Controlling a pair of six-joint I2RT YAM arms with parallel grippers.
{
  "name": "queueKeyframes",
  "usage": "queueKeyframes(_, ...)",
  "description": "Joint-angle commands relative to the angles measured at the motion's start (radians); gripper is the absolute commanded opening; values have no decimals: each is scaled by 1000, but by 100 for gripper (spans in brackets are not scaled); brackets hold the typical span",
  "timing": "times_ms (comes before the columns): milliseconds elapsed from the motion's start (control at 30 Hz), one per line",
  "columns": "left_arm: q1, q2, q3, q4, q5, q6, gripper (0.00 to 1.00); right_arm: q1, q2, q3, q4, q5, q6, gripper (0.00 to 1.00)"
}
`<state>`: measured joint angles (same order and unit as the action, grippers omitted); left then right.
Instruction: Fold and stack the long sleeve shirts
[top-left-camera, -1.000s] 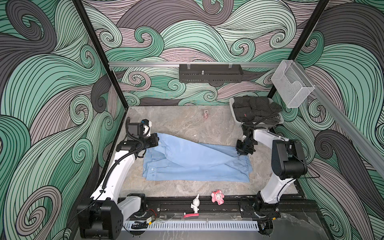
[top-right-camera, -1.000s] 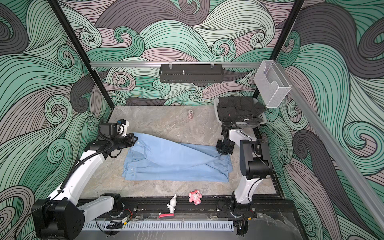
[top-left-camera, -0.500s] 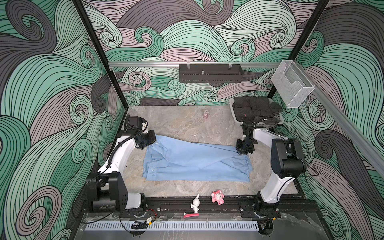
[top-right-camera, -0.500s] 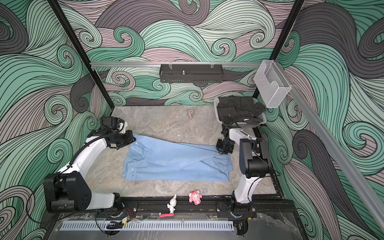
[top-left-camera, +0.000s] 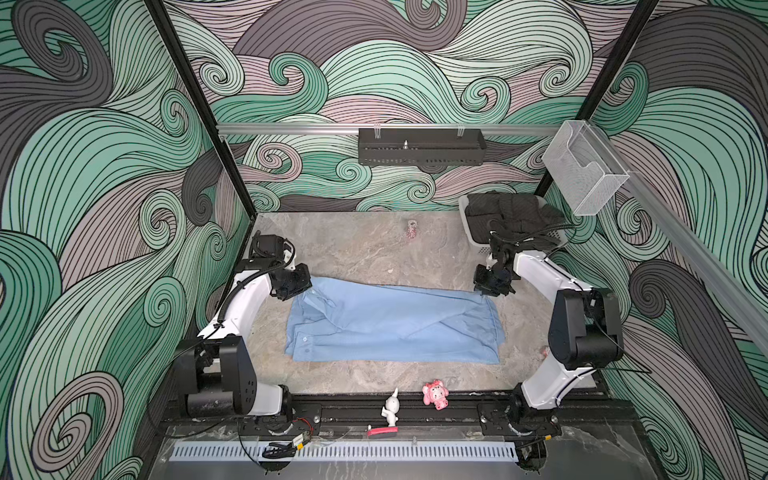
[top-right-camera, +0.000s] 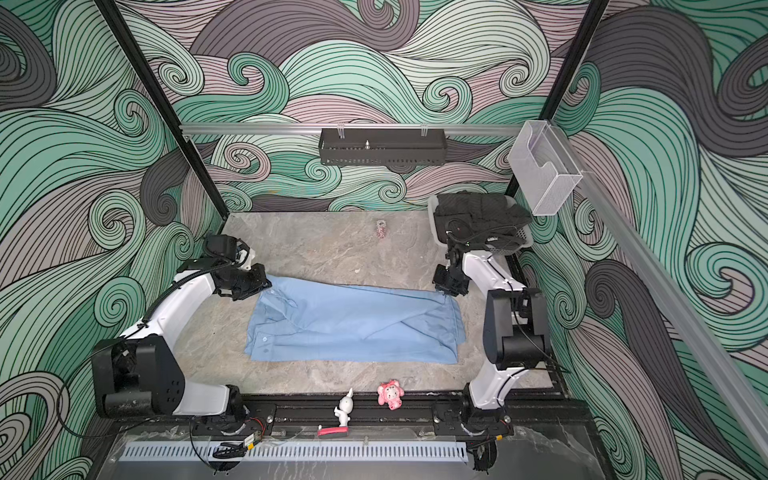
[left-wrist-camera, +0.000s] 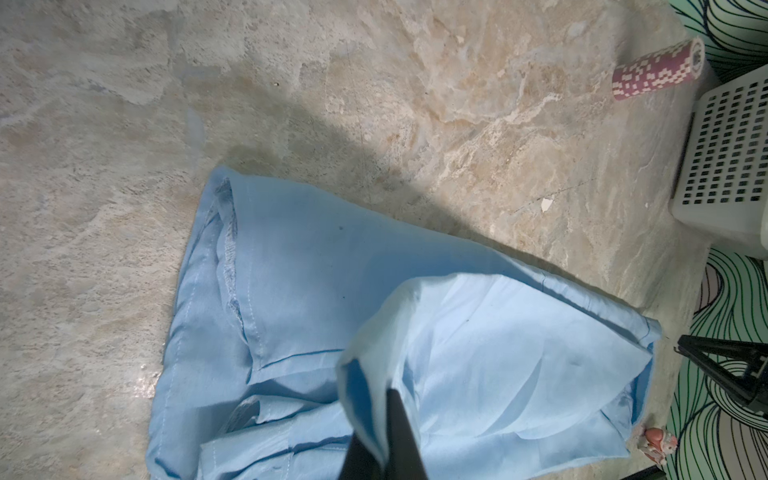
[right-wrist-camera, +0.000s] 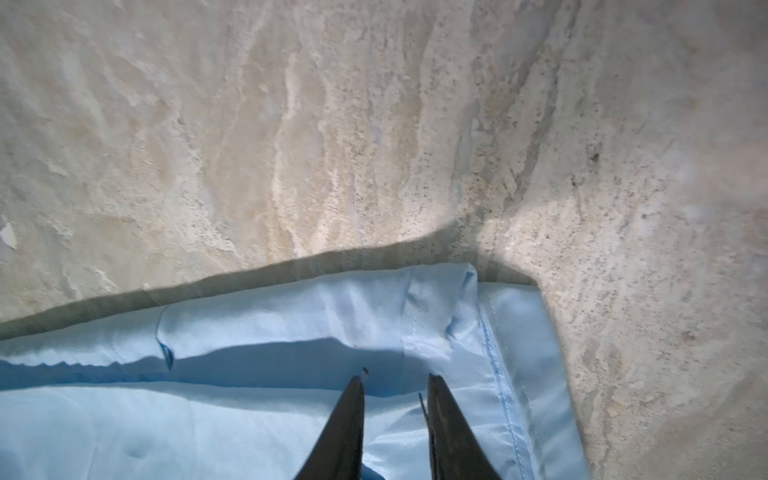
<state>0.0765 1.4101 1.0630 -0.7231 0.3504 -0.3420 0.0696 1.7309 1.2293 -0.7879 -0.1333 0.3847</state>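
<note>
Left wrist view: the left hand (left-wrist-camera: 380, 415) is clenched on a raised fold of the light-blue long sleeve shirt (left-wrist-camera: 478, 353), and cloth drapes over one dark finger. Right wrist view: the right hand (right-wrist-camera: 395, 378) is released. Its two fingers stand a narrow gap apart above the stitched edge of the shirt, and the shirt surface shows through the gap.

In both top views the shirt lies as a long, flat band on the tabletop (top-left-camera: 353, 249), in front of the white basket (top-left-camera: 482, 248) and to its left. The right hand sits at the shirt corner nearest the basket. The left hand sits at the back left corner. The basket holds dark garments (top-left-camera: 511, 216). A stack of pink chips (top-left-camera: 411, 228) stands to the left of the basket, apart from the shirt.
</note>
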Motion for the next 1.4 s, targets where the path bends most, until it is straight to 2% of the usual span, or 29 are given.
queueKeyframes(0, 22, 6, 6, -42, 8, -18, 0, 7, 56, 7, -13, -15, 2, 20)
queueKeyframes(167, 62, 6, -16, -44, 9, -29, 0, 7, 120, -19, 16, 6, -1, 16)
queueKeyframes(333, 75, 81, -20, -56, 5, -33, 0, 5, 159, -35, 41, 26, 2, 16)
queueKeyframes(667, 85, 192, 32, -35, -25, -35, 0, 3, 156, -26, 41, 26, -3, 16)
queueKeyframes(700, 85, 202, 41, -36, -24, -32, 4, 4, 150, -24, 38, 24, -4, 16)
queueKeyframes(800, 85, 208, 65, -38, -38, -20, 38, 5, 116, -18, 21, 18, -6, 23)
queueKeyframes(867, 85, 168, 77, -32, -59, -10, 55, 8, 72, -8, 1, 23, -6, 28)
queueKeyframes(900, 85, 137, 84, -30, -74, -2, 64, 10, 46, -1, -17, 27, -6, 32)
queueKeyframes(933, 85, 105, 95, -33, -86, 10, 67, 12, 20, 5, -30, 32, -8, 35)
queueKeyframes(1067, 69, -36, 120, -40, -119, 45, 75, 15, -93, 10, -95, 39, -5, 46)
queueKeyframes(1133, 20, -60, 116, -47, -130, 51, 75, 23, -147, -18, -107, 39, 7, 46)
queueKeyframes(1267, -115, -18, 60, -43, -127, 23, 72, 76, -215, -135, -100, 36, 72, 41)
queueKeyframes(1367, -153, 93, 30, -39, -58, -44, 68, 108, -259, -253, -29, 5, 162, 40)
